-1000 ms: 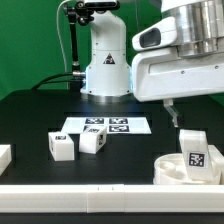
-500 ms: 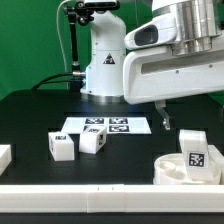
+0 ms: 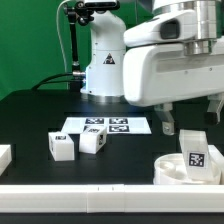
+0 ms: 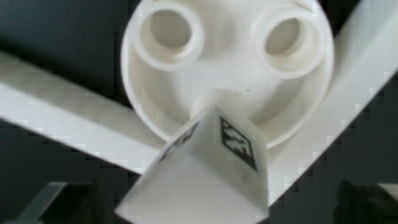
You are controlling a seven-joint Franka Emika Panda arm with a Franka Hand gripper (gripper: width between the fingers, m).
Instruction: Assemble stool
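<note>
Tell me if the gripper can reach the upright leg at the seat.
Likely yes: the gripper hangs open just above the leg at the seat, fingers spread wider than it, nothing between.

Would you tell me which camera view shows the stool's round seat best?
The wrist view: the seat takes up its upper middle, both holes visible behind a leg. The exterior view shows its side and part of its top at a slant, partly behind that leg.
</note>
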